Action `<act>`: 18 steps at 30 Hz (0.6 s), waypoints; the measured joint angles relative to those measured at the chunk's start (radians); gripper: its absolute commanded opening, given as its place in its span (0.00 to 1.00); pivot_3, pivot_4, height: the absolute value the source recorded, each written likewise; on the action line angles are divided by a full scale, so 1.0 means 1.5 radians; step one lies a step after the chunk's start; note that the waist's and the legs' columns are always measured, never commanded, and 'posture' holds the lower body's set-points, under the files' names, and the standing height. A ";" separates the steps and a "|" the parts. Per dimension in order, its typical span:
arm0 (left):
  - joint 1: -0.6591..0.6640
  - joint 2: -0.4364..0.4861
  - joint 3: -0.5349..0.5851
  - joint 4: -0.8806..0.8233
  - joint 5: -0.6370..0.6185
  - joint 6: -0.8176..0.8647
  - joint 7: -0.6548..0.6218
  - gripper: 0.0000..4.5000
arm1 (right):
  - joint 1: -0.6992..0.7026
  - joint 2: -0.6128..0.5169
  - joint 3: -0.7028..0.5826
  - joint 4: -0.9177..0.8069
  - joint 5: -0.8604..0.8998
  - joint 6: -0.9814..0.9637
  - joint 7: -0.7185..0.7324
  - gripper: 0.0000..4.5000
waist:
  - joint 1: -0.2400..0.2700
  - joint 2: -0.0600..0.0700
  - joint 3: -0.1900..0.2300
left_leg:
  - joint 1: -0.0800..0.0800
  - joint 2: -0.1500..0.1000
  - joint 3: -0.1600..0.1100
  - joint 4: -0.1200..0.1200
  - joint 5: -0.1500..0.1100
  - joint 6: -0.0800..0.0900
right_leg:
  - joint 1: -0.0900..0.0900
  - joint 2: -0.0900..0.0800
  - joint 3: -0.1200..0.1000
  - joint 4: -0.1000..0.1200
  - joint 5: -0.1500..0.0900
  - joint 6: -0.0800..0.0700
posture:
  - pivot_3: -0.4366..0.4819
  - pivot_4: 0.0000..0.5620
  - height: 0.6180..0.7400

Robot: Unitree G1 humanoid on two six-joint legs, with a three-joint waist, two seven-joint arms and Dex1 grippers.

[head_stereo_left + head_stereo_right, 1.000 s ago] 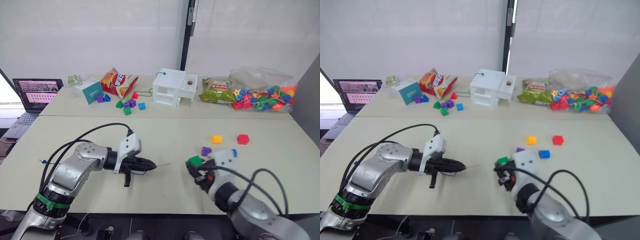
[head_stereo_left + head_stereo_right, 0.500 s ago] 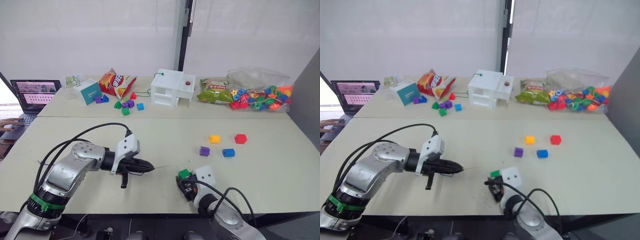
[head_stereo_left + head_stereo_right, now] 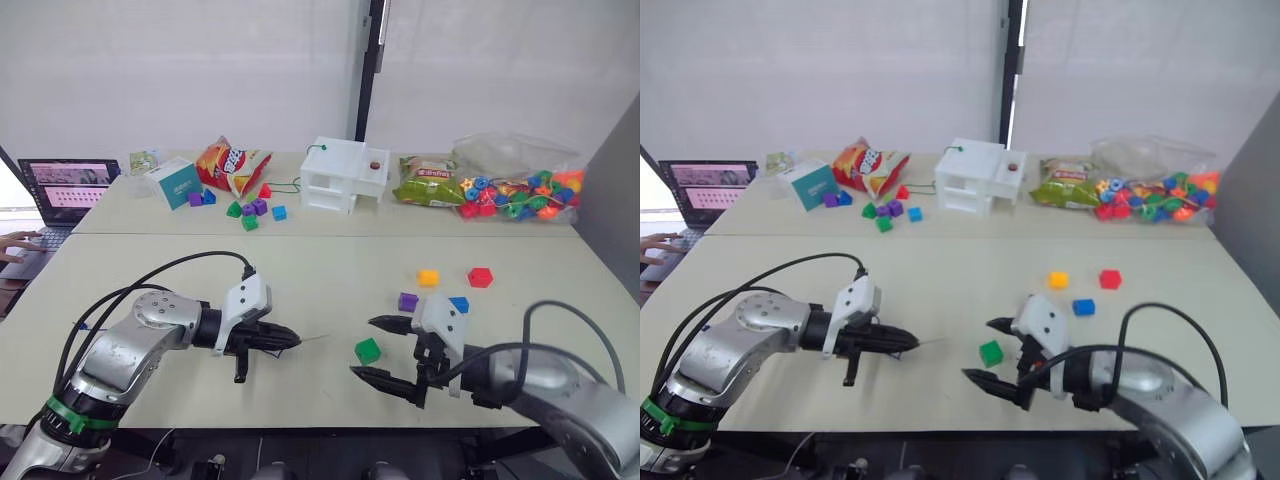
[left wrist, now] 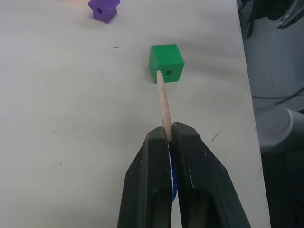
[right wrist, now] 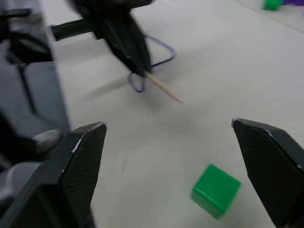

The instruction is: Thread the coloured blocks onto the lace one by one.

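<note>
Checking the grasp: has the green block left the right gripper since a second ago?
Yes. The green block now lies on the table, nearer than the purple block, between the open right gripper's fingers.

Lab or office test room: plain white walls, pale worktables, open laptop at edge

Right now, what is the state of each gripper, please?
Left gripper: shut on the lace, holding its pale tip.
Right gripper: open, holding nothing; the green block lies on the table between its fingers.
</note>
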 measured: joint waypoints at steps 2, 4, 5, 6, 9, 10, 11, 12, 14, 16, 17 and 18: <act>0.012 0.012 0.000 -0.022 -0.010 0.001 -0.008 0.00 | -0.072 -0.019 0.052 0.082 -0.048 -0.040 0.083 0.99 | -0.002 0.000 0.000 | 0.000 0.000 0.001 0.000 0.000 0.000 | 0.000 0.000 0.000 0.000 0.000 0.000 | 0.48 0.27 1.00; 0.025 0.022 0.004 -0.040 -0.021 0.003 -0.012 0.00 | -0.127 -0.027 0.106 0.171 -0.106 -0.103 0.166 0.99 | 0.000 0.000 0.000 | 0.000 0.000 0.000 0.000 0.000 0.000 | -0.001 0.000 0.000 0.000 0.000 0.000 | 0.48 0.27 1.00; 0.031 0.027 0.006 -0.048 -0.023 0.006 -0.012 0.00 | -0.157 -0.026 0.140 0.226 -0.147 -0.151 0.214 0.99 | 0.002 0.000 0.000 | -0.001 0.000 0.000 0.000 0.000 0.000 | -0.001 0.000 0.000 0.000 0.000 0.000 | 0.48 0.27 1.00; 0.035 0.030 0.007 -0.053 -0.024 0.009 -0.012 0.00 | -0.173 -0.025 0.160 0.265 -0.173 -0.183 0.242 0.99 | 0.004 0.000 0.000 | -0.001 0.000 0.000 0.000 0.000 0.000 | -0.001 0.000 0.000 0.000 0.000 0.000 | 0.48 0.27 1.00; 0.040 0.031 0.009 -0.057 -0.028 0.016 -0.008 0.00 | -0.227 0.007 0.196 0.397 -0.237 -0.279 0.318 0.99 | 0.005 -0.001 0.000 | -0.002 0.000 0.001 0.001 0.000 0.000 | -0.001 -0.001 0.000 0.000 0.000 0.000 | 0.48 0.27 1.00; 0.041 0.031 0.009 -0.059 -0.031 0.016 -0.008 0.00 | -0.244 0.015 0.203 0.428 -0.252 -0.304 0.335 0.99 | 0.005 -0.001 0.000 | -0.002 0.000 0.001 0.001 0.000 0.000 | -0.002 -0.001 0.000 0.000 0.000 0.000 | 0.48 0.27 1.00; 0.041 0.032 0.009 -0.061 -0.031 0.017 -0.006 0.00 | -0.260 0.024 0.210 0.457 -0.267 -0.328 0.354 0.99 | 0.005 -0.001 0.000 | -0.002 0.000 0.001 0.001 0.000 0.000 | -0.002 -0.001 0.000 0.000 0.000 0.000 | 0.48 0.27 1.00; 0.040 0.032 0.008 -0.065 -0.031 0.020 -0.001 0.00 | -0.278 0.034 0.215 0.484 -0.283 -0.355 0.374 0.99 | 0.004 -0.001 0.000 | -0.002 0.000 0.000 0.000 0.000 0.000 | -0.002 -0.001 0.000 0.000 0.000 0.000 | 0.48 0.27 1.00; 0.039 0.031 0.002 -0.074 -0.031 0.036 0.014 0.00 | -0.295 0.051 0.217 0.523 -0.306 -0.401 0.401 0.99 | 0.005 -0.001 0.000 | -0.002 0.000 0.000 0.000 0.000 0.000 | -0.002 -0.001 0.000 0.001 0.000 0.000 | 0.48 0.27 1.00; 0.036 0.026 -0.011 -0.088 -0.030 0.058 0.035 0.00 | -0.297 0.065 0.222 0.554 -0.324 -0.436 0.420 0.94 | 0.006 -0.001 0.000 | -0.002 0.000 0.000 0.000 0.000 0.000 | -0.002 -0.001 0.000 0.001 0.000 0.000 | 0.48 0.27 1.00; 0.035 0.023 -0.018 -0.092 -0.028 0.065 0.045 0.00 | -0.297 0.071 0.228 0.566 -0.333 -0.448 0.428 0.87 | 0.006 -0.001 0.000 | -0.002 -0.001 0.000 0.000 0.000 0.000 | -0.002 -0.001 0.000 0.001 0.000 0.000 | 0.48 0.27 1.00; 0.032 0.019 -0.026 -0.096 -0.024 0.073 0.054 0.00 | -0.297 0.076 0.231 0.578 -0.338 -0.459 0.432 0.80 | 0.007 -0.001 0.000 | -0.002 -0.001 0.000 0.001 0.000 0.000 | -0.002 -0.001 0.000 0.001 0.000 0.000 | 0.48 0.27 1.00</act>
